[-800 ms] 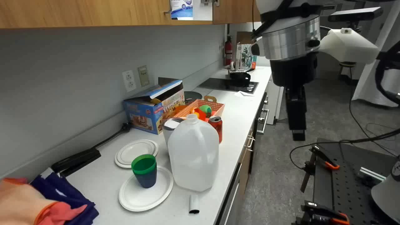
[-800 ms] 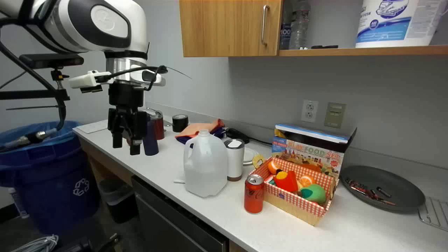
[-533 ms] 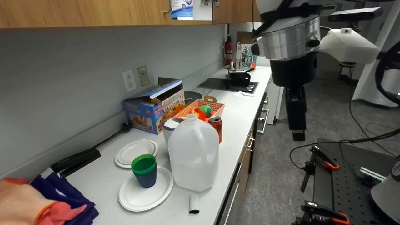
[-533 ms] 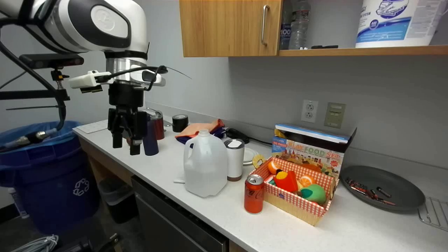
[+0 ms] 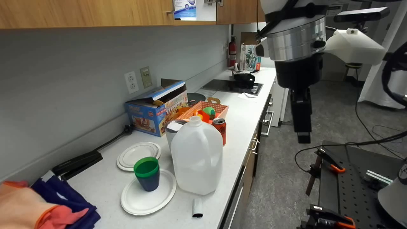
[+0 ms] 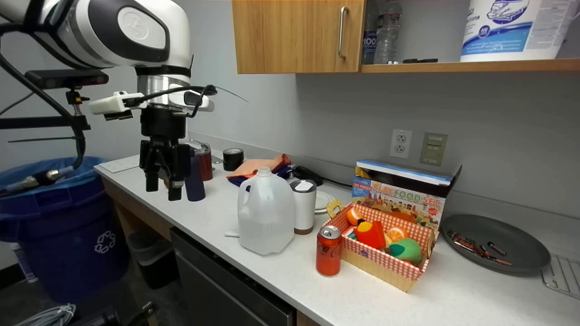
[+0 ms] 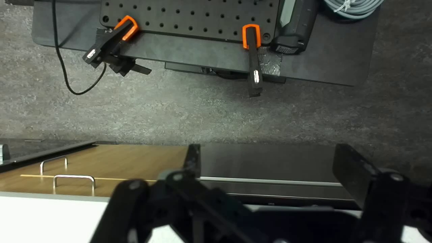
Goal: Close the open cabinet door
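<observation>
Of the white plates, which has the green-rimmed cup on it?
In an exterior view, the near plate, beside the jug: the cup stands on it. The stacked plates behind hold none.

In an exterior view, "PLAY FOOD SET" stands on the front of the toy-food box (image 6: 398, 194), and "100" on a dark-blue label (image 6: 369, 41) just above the cabinet shelf (image 6: 444, 67). A white recycling sign (image 6: 105, 242) marks the blue bin (image 6: 59, 258). Lettering on the red soda can (image 6: 329, 253) and white bucket (image 6: 516, 31) is too unclear to read.
</observation>
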